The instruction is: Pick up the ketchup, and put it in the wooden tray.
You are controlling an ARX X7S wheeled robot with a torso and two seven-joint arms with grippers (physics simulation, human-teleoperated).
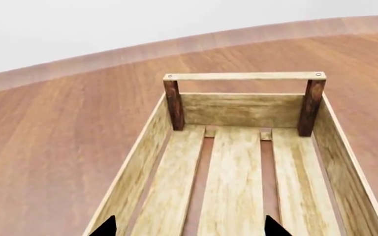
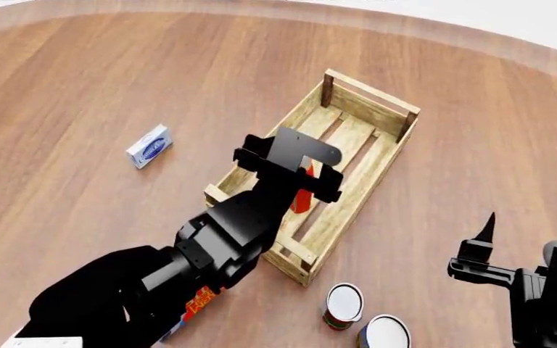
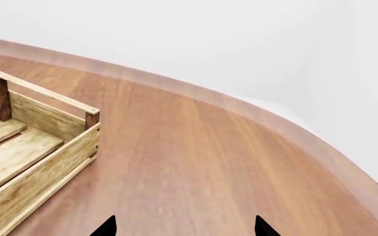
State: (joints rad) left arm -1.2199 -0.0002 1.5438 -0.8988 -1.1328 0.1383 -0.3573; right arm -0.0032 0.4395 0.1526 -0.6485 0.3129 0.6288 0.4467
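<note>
Wood tabletop | your left gripper over wooden tray, fingers spread, ketchup beneath, seemingly released | right gripper idle, wide.

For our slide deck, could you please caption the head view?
Left claw over the wooden tray with the ketchup beneath it; right claw open beside two cans.
</note>
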